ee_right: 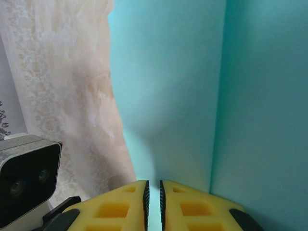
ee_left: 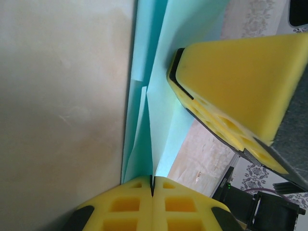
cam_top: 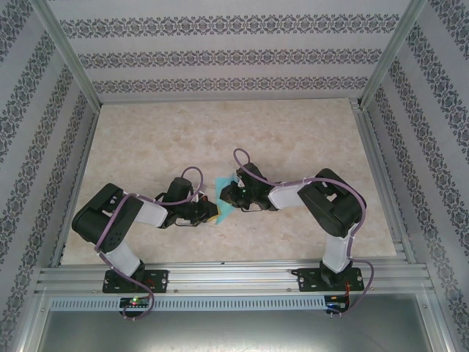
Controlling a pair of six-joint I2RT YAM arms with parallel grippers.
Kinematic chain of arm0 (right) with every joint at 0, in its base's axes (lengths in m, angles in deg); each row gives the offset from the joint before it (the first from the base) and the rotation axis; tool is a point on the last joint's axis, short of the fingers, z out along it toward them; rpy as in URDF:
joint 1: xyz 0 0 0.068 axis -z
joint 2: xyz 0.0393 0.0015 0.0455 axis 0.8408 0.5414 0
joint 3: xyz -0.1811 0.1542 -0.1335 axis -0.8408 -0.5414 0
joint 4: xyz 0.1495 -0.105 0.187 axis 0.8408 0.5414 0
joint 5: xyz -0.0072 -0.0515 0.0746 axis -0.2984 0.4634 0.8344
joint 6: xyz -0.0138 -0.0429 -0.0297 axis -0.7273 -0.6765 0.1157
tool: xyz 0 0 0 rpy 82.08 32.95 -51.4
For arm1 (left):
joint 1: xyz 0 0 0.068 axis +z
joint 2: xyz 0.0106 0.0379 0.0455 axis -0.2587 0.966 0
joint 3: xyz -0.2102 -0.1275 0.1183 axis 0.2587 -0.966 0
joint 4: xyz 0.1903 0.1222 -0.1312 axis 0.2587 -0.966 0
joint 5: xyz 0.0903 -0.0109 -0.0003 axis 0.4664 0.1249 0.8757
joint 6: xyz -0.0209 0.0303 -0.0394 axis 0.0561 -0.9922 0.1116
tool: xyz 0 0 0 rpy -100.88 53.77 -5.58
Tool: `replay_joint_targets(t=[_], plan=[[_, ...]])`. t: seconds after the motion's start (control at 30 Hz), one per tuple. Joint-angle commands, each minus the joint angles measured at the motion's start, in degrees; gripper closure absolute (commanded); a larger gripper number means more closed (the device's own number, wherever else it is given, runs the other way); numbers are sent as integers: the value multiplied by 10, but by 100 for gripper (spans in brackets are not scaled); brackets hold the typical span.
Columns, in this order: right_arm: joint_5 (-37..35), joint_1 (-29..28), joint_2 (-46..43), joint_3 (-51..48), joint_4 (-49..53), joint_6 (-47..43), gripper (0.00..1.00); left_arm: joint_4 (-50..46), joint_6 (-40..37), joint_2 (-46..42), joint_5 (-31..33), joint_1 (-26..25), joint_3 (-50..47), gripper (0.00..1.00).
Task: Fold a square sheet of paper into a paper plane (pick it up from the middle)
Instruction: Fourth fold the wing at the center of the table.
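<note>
2 pinches: left fingers [ee_left: 125, 208], right fingers [ee_right: 192, 210]; sheet [cam_top: 224, 182] lengthwise near-far.

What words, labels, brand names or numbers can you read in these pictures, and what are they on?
There is no readable text.
Sheet of paper: plain turquoise, unmarked.
Wallpaper: ornamental pattern, no letters.
Left gripper and right gripper, both pinching the paper: yellow pads, no marks.
Small boards at the arm bases: any print is too small to read.
</note>
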Motion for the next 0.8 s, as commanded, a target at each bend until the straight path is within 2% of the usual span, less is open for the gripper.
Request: replay_joint_targets(t=[0.0, 0.13, 0.23, 0.53, 0.7, 0.77], plan=[[-15, -4, 21, 4, 45, -12, 84, -89, 0, 23, 68, 6, -14, 100], [-21, -6, 18, 12, 83, -24, 84, -105, -13, 20, 62, 5, -9, 99], [-25, -9, 15, 23, 117, -36, 84, -125, -25, 3, 61, 5, -7, 95], [-24, -17, 19, 37, 136, -44, 84, -210, -70, -78, 52, 4, 5, 85], [-24, -21, 23, 43, 143, -48, 85, -229, -79, -84, 50, 4, 19, 84], [-25, -22, 25, 44, 144, -48, 85, -230, -81, -78, 49, 4, 22, 81]])
